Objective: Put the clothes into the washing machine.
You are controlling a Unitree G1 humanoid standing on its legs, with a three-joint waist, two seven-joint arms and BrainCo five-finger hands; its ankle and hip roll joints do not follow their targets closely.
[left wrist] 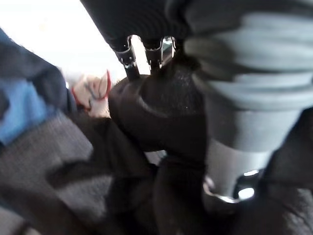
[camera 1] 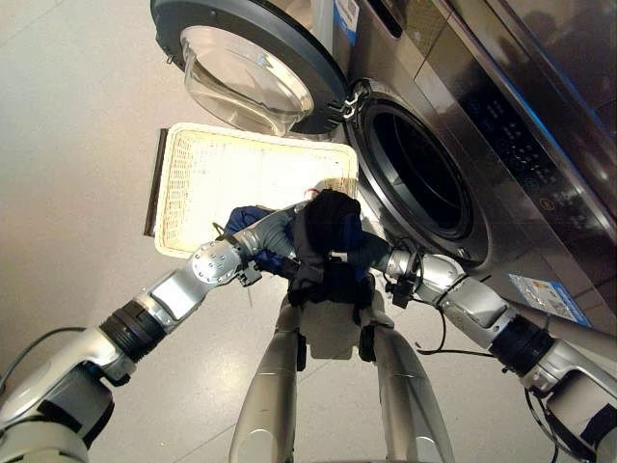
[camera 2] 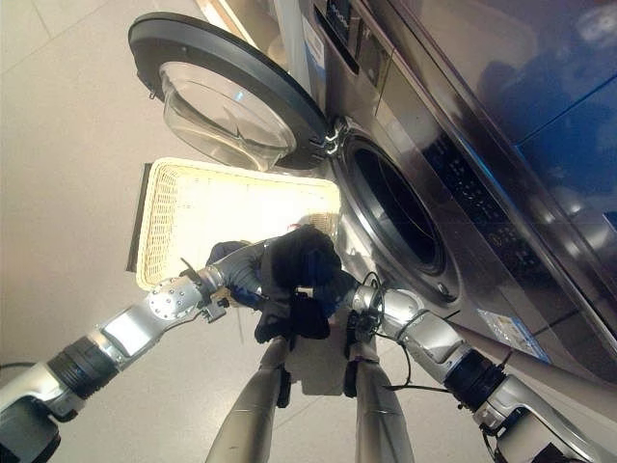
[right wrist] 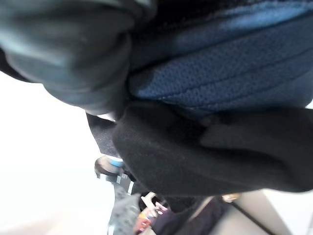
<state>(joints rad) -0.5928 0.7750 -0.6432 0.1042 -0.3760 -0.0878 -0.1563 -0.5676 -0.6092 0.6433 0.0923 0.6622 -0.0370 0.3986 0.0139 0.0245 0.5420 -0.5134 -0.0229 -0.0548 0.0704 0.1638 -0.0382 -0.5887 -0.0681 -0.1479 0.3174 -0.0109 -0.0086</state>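
A bundle of black and dark blue clothes [camera 1: 328, 231] hangs between my two hands, above the near edge of the white basket [camera 1: 166, 198] and just left of the washing machine's round drum opening [camera 1: 424, 174]. In the left wrist view the fingers [left wrist: 128, 61] of my left hand curl down into the black cloth [left wrist: 161, 107]. My right hand [right wrist: 73, 54] comes in from the machine's side, with blue and black cloth [right wrist: 220, 73] draped over it. The machine's glass door [camera 1: 251, 68] stands wide open at the far side of the basket.
The basket lies on the pale floor [camera 1: 67, 145] in front of the open door, with a small pale and red item [left wrist: 93, 90] near its drum-side corner. The machine's dark front panel [camera 1: 521, 135] runs along the right.
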